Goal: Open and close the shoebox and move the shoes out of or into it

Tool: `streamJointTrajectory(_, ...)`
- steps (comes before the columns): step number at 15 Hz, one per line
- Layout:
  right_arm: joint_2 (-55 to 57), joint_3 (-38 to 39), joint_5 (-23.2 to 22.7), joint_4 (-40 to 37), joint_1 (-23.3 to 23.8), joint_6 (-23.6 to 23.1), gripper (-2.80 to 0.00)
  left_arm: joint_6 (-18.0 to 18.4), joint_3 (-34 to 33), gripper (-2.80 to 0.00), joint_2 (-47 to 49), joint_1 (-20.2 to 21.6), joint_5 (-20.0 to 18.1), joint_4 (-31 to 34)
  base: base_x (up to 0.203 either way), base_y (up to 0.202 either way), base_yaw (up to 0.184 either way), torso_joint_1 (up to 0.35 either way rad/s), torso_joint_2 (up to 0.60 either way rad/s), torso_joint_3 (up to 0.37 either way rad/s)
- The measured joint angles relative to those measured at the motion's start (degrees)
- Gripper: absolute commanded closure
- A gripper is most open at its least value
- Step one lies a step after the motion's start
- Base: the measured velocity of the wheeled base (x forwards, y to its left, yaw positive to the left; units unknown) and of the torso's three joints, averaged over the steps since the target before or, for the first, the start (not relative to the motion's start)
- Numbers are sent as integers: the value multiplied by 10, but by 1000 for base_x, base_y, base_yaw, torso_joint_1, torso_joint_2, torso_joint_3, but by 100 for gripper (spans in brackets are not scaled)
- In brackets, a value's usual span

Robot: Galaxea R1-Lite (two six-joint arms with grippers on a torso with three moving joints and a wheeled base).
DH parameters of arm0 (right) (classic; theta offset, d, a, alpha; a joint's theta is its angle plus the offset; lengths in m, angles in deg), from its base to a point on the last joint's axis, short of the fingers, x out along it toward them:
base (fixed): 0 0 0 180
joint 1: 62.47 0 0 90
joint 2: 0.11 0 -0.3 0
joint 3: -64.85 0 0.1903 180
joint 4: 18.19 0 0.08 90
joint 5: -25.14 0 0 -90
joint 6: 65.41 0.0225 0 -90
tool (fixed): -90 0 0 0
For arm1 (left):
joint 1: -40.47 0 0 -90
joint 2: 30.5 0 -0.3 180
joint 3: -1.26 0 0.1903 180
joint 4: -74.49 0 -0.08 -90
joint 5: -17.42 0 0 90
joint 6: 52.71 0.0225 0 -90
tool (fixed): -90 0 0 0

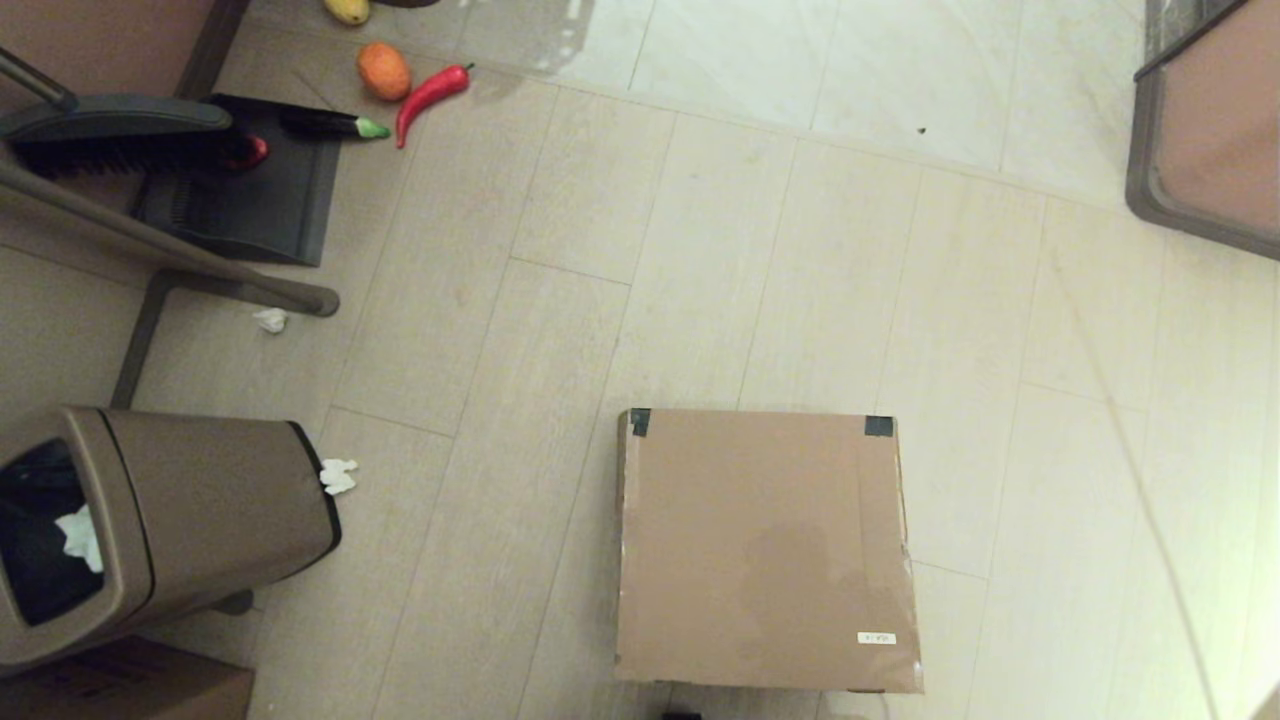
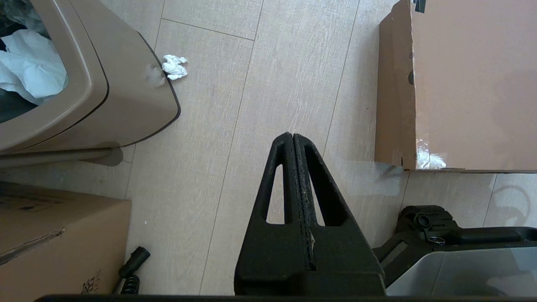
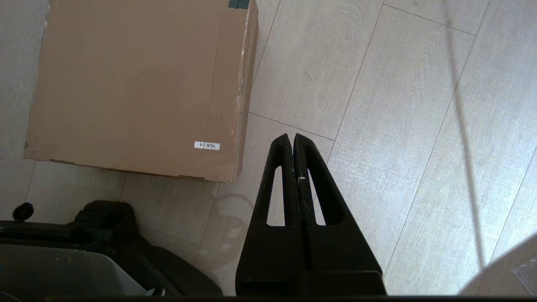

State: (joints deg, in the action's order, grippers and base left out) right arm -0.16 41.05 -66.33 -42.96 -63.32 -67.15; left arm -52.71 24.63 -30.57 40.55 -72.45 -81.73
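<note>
1. The shoebox (image 1: 765, 545) sits on the floor (image 1: 700, 250) straight ahead of the robot, lid down flat; it is the landmark for everything below. The shoes are nowhere in sight.
2. A white label (image 1: 876, 637) lies near the box's front right corner, and black tape (image 1: 878, 425) marks its two far corners.
3. The left gripper (image 2: 292, 136) hangs over bare floor to the left of the box's near left corner, clear of it, fingers pressed together with nothing between them.
4. The right gripper (image 3: 291, 137) hangs over bare floor just right of the box's near right corner, also apart from it, fingers pressed together and holding nothing.
5. Neither gripper shows in the head view.
6. Well to the left of the box stands a brown bin (image 1: 150, 530) with white paper inside; a paper wad (image 1: 338, 476) lies against its side, between bin and box.
7. A plain carton (image 1: 120, 685) sits beside the bin, nearer the robot than the box's front edge.
8. Farther off, beyond the box to the left, lie a brush (image 1: 120, 135) and dustpan (image 1: 250, 190).
9. Past those are a red pepper (image 1: 430, 95) and an orange fruit (image 1: 383, 71).
</note>
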Motion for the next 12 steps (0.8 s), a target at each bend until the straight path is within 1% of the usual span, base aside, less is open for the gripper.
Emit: streamJointTrajectory(12,0,0,0,0,0,0,0,0,0,0,0,0,0,0,0,0,0,0,0,0)
